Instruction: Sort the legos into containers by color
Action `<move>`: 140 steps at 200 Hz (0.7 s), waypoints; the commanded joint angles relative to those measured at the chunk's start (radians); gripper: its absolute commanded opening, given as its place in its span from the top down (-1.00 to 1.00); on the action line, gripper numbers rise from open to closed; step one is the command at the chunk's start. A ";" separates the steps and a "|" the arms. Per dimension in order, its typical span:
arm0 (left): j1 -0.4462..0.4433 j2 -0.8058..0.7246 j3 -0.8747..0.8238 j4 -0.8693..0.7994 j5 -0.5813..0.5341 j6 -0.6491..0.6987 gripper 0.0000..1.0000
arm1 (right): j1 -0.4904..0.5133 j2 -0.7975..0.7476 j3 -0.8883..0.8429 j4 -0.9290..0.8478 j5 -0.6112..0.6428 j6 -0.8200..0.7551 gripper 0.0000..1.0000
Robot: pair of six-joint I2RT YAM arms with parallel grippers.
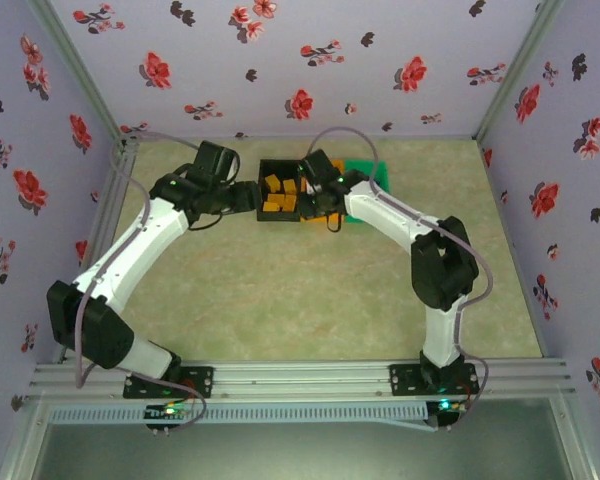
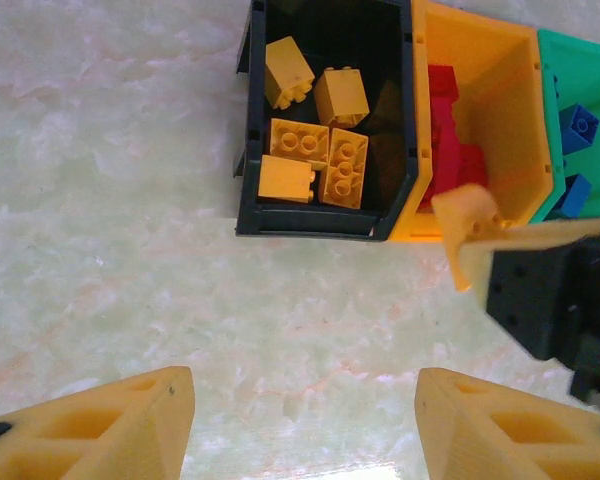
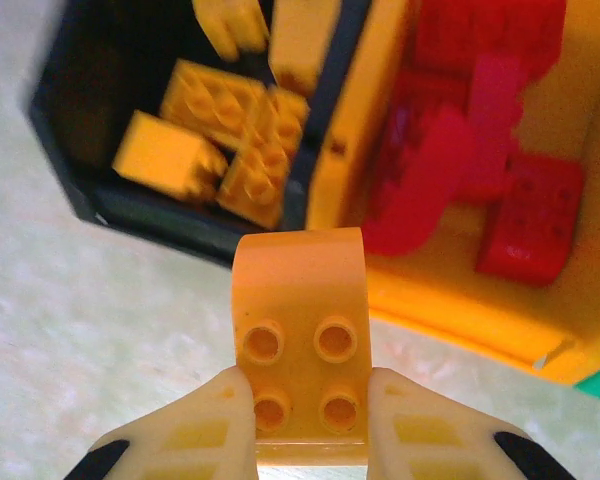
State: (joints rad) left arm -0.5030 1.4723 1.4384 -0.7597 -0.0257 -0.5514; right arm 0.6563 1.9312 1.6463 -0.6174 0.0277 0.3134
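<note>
Top view: we record the left gripper (image 1: 248, 196) and right gripper (image 1: 325, 208) meeting at the black bin (image 1: 270, 165); the fingers seem too small to judge.
Left wrist: left fingers (image 2: 110, 420) spread, empty; yellow bricks (image 2: 310, 150) in that bin, red bricks (image 2: 450, 150) in the orange bin (image 2: 490, 70).
Right wrist: right fingers (image 3: 220, 420) pinch a held brick (image 3: 300, 300), yellow, just short of the bins.

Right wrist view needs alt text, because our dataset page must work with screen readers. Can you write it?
The right claw grips a yellow-orange lego, studs facing the camera, just short of the bins. Beyond it, the black bin holds yellow-orange bricks and the orange bin beside it holds red bricks.
</note>
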 commanded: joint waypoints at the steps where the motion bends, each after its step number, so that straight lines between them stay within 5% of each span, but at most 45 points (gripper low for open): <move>1: 0.007 -0.041 0.000 -0.027 -0.015 -0.017 -0.22 | 0.002 0.057 0.130 -0.052 -0.008 -0.016 0.78; 69: 0.008 -0.080 -0.013 -0.058 -0.031 -0.016 -0.23 | -0.003 0.382 0.568 -0.121 -0.029 0.028 0.63; 106: 0.009 -0.104 -0.023 -0.070 -0.045 -0.014 -0.24 | -0.014 0.453 0.652 -0.155 -0.046 0.044 -0.14; 140: 0.008 -0.117 -0.023 -0.069 -0.052 -0.012 -0.27 | -0.014 0.403 0.620 -0.163 -0.029 0.023 -0.33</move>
State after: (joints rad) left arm -0.5026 1.3857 1.4235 -0.8028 -0.0525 -0.5514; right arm 0.6479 2.3898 2.2436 -0.7509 -0.0074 0.3489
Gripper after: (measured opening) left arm 0.628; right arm 0.655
